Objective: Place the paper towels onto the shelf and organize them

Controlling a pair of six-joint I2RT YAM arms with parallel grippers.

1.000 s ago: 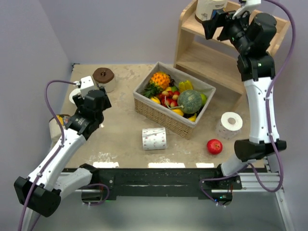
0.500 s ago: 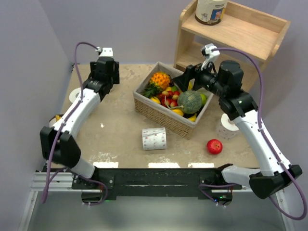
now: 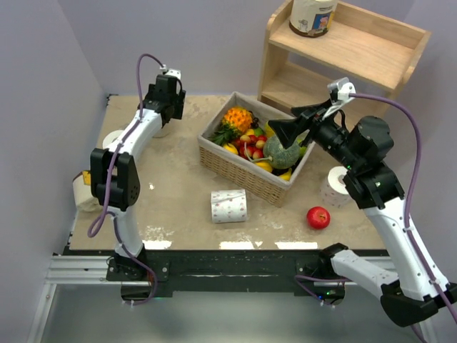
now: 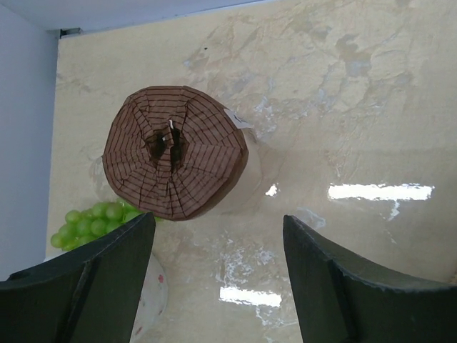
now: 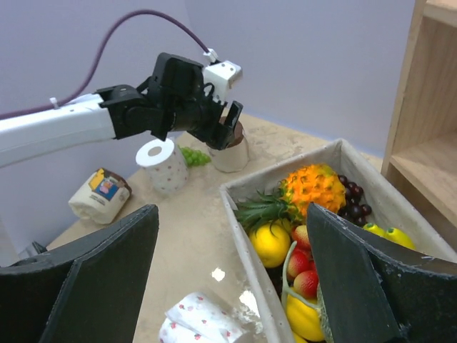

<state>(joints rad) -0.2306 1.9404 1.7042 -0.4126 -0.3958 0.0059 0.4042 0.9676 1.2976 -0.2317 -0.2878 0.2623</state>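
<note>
Below the left gripper [image 4: 216, 225]: cream-wrapped roll [image 4: 175, 150], upright with its brown end up, just ahead of the fingertips and untouched.
Left jaws: parted, but narrower than the roll's brown end, holding nothing.
By one finger: green grapes [image 4: 86, 225] and a dotted white roll [image 4: 146, 304], just beside the target.
Other hand: right gripper [image 3: 284, 128], spread wide and empty, over the basket [image 3: 214, 153].
Across from the hand: the shelf [image 3: 357, 43], well apart beyond the basket, with one wrapped roll [image 3: 312, 16] on its top tier.
Risk: a descending finger could shove the grapes or dotted roll. An off-centre squeeze on the soft wrapping could tip the roll or let it slip.
</note>
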